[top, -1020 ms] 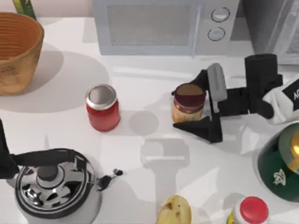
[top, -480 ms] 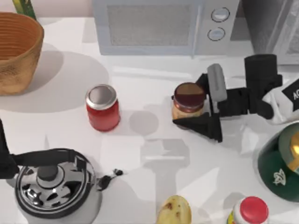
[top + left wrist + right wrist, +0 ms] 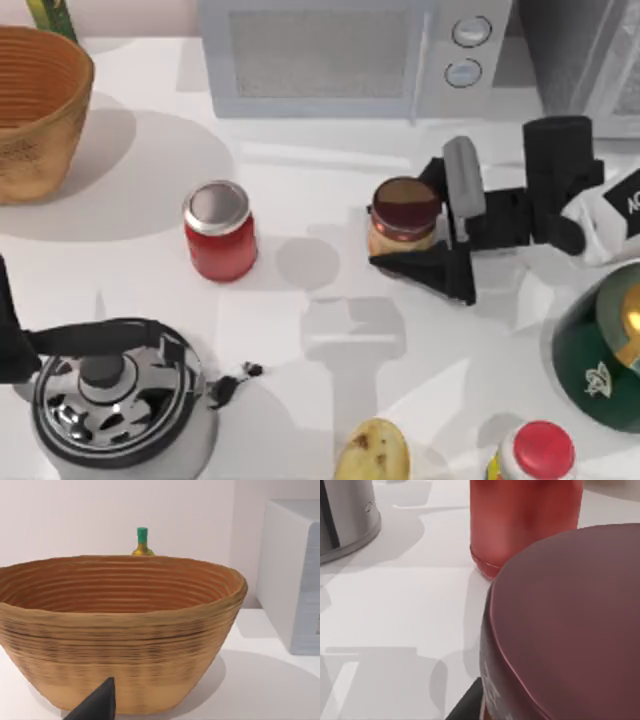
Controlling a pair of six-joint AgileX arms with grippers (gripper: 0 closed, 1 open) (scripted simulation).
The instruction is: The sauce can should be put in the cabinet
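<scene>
Sauce can (image 3: 404, 215), upright at table centre-right, in front of microwave (image 3: 345, 55); R gripper (image 3: 408, 222) clamped on it, fingers closed in from their wider spread 1 s ago, unchanged over last 0.5 s. Grasp looks set; lift toward cabinet (image 3: 590, 50), back right, likely next. L gripper (image 3: 97, 705) parked by basket (image 3: 120, 635), closure can't be told.

Landmark: white microwave (image 3: 340, 58), at table's back. Wicker basket (image 3: 35, 110) well to its left; green-capped bottle (image 3: 142, 542) behind basket. Red can (image 3: 219, 230) in front of microwave. Steel kettle (image 3: 115, 395) farther forward, left. Green dome-shaped object (image 3: 600, 350) front right.
</scene>
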